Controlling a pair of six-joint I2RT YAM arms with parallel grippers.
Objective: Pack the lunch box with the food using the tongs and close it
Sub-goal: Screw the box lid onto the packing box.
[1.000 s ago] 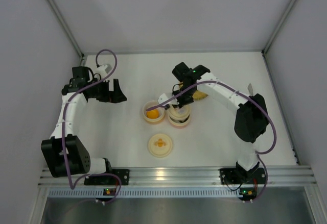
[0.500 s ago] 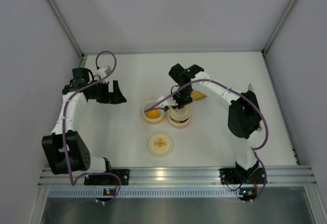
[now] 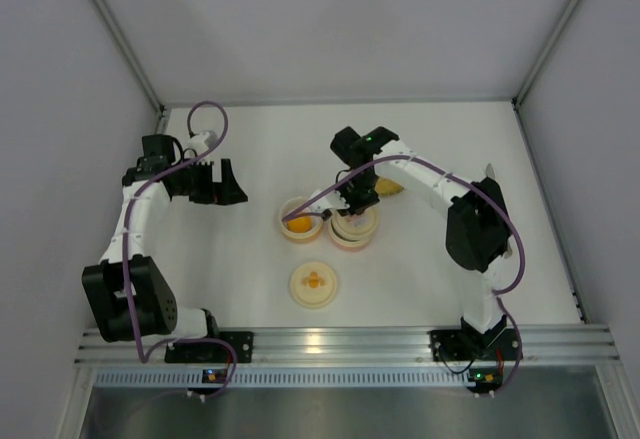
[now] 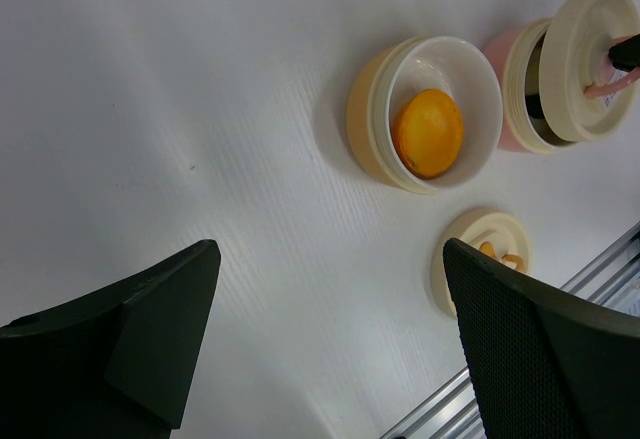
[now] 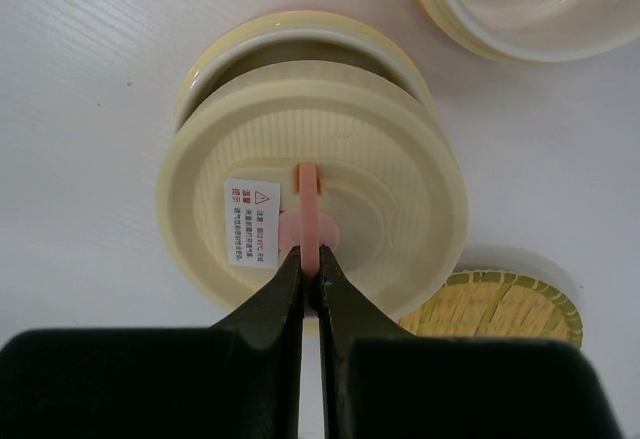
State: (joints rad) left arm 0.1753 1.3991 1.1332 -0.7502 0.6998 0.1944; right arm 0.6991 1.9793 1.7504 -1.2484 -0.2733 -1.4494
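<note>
Left gripper (image 3: 230, 180) hangs over the table left of the bowls, jaws spread wide, holding nothing. Orange ball (image 4: 428, 132) sits in the cream bowl (image 4: 362, 124), just left of the pink lunch box (image 4: 503, 89). Right gripper (image 5: 308, 261) is pinched tight on the pink tab (image 5: 310, 194) of the cream lid (image 5: 380, 169), which sits off-centre over the lunch box, with a woven yellow dish (image 5: 500, 304) just beside it.

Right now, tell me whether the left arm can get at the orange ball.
Probably yes. The orange ball lies in an uncovered bowl, only bare table between it and the left arm's open jaws; the right arm holds the neighbouring lid.
</note>
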